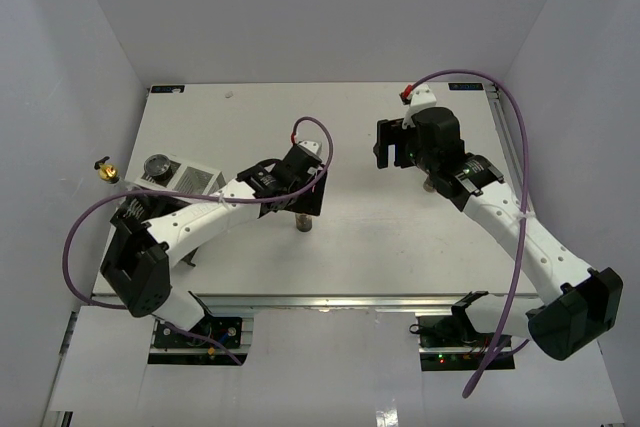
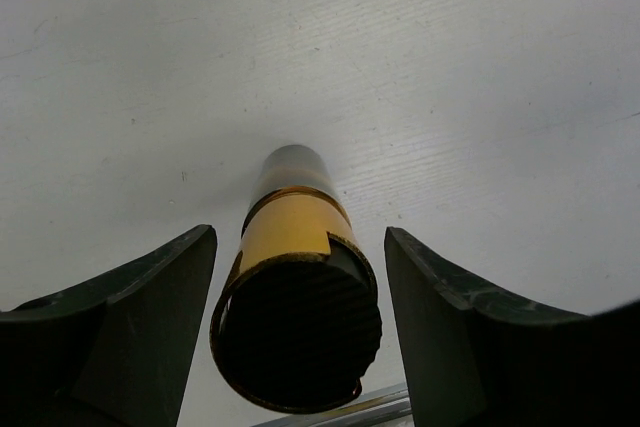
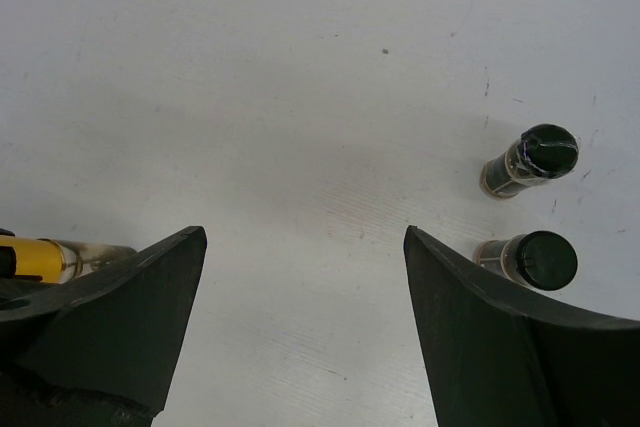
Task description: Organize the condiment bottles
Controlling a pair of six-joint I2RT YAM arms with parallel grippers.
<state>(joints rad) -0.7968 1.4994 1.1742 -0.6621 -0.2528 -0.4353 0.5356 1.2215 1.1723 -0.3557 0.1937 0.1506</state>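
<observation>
The slim dark yellow-labelled bottle (image 1: 302,223) stands upright mid-table. My left gripper (image 1: 308,195) is open and straddles its top. In the left wrist view the bottle (image 2: 293,247) sits between the fingers of the left gripper (image 2: 300,237), with a gap on each side. The squat clear jar with a grey lid (image 1: 155,165) sits at the rack on the left. My right gripper (image 1: 392,144) is open and empty over bare table at the back right, as the right wrist view (image 3: 302,232) shows. The yellow-labelled bottle (image 3: 50,258) shows at that view's left edge.
The black-and-white rack (image 1: 192,177) lies at the table's left side under my left arm. A small gold-capped item (image 1: 103,169) sits beyond the table's left edge. Two small dark-capped bottles (image 3: 530,161) (image 3: 527,260) stand right of my right gripper; one peeks out under the right arm (image 1: 432,185).
</observation>
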